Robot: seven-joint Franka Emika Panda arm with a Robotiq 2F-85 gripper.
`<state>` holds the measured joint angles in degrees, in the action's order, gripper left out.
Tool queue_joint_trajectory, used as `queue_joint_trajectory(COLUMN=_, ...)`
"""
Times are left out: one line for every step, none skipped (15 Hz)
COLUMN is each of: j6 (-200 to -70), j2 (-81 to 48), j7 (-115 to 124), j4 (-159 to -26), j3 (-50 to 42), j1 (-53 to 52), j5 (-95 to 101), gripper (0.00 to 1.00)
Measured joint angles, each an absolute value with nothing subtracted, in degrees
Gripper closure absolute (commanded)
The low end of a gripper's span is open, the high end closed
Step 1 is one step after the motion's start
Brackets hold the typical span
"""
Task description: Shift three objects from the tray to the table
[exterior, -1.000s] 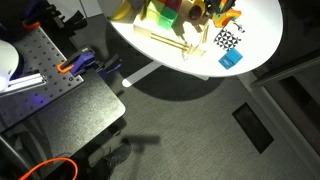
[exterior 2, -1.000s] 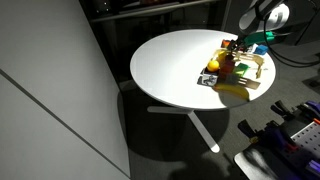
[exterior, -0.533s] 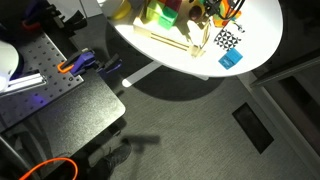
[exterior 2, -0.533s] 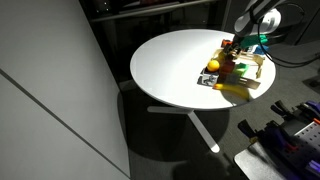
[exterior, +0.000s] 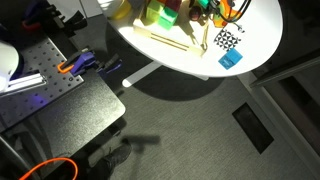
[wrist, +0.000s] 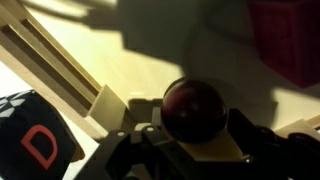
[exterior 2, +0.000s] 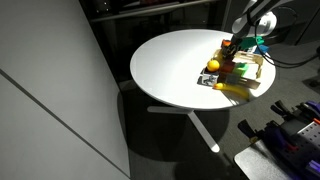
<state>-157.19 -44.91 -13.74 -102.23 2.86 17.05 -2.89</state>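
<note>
The pale wood tray [exterior: 165, 42] lies on the round white table [exterior: 262, 35], and both exterior views show it [exterior 2: 266, 62]. It holds small toy pieces: a green one [exterior: 158, 14], a yellow one [exterior 2: 212, 67] and others I cannot separate. My gripper [exterior: 212, 12] is low over the tray's far side [exterior 2: 237, 42]. In the wrist view the jaws [wrist: 195, 135] flank a dark red round piece [wrist: 195, 108] resting on the tray floor. Both fingers appear to touch its sides. The tray rim [wrist: 60, 70] runs to the left.
A blue cube [exterior: 231, 59] and a black-and-white checkered piece [exterior: 227, 40] lie on the table beside the tray. A black piece with a red letter D [wrist: 35, 140] sits outside the rim. The dark perforated metal bench [exterior: 40, 75] stands beside the table [exterior 2: 170, 70].
My gripper has come down a little closer to the tray. The toy pieces and the tray have not moved.
</note>
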Motion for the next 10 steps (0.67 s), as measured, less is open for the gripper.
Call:
queue_joint_trajectory(j6=-157.15, j2=-45.23, j7=-14.04, j4=-101.94, j3=2.86, j1=17.07, j5=-2.89, gripper=0.64)
queue_joint_trajectory(j6=-157.12, j2=-45.35, j7=-14.20, j4=-101.70, j3=2.86, j1=17.09, j5=-2.89, gripper=0.64)
queue_joint_trajectory(j6=-157.08, j2=-45.42, j7=-14.37, j4=-101.58, j3=2.86, j1=17.10, j5=-2.89, gripper=0.64)
queue_joint_trajectory(j6=-157.08, j2=-45.45, j7=-14.46, j4=-101.52, j3=2.86, j1=17.11, j5=-2.89, gripper=0.64)
queue_joint_trajectory(j6=-157.08, j2=-45.45, j7=-14.48, j4=-101.48, j3=2.86, j1=17.11, j5=-2.89, gripper=0.64)
queue_joint_trajectory(j6=-157.08, j2=-45.45, j7=-14.48, j4=-101.42, j3=2.86, j1=17.11, j5=-2.89, gripper=0.64)
queue_joint_trajectory(j6=-157.08, j2=-45.39, j7=-14.48, j4=-101.37, j3=2.86, j1=17.11, j5=-2.89, gripper=0.64)
queue_joint_trajectory(j6=-157.08, j2=-45.22, j7=-14.48, j4=-101.35, j3=2.86, j1=17.11, j5=-2.89, gripper=0.64)
queue_joint_trajectory(j6=-157.08, j2=-44.96, j7=-14.48, j4=-101.35, j3=2.86, j1=17.11, j5=-2.89, gripper=0.64)
queue_joint_trajectory(j6=-157.08, j2=-44.61, j7=-14.47, j4=-101.35, j3=2.86, j1=17.09, j5=-2.89, gripper=0.64)
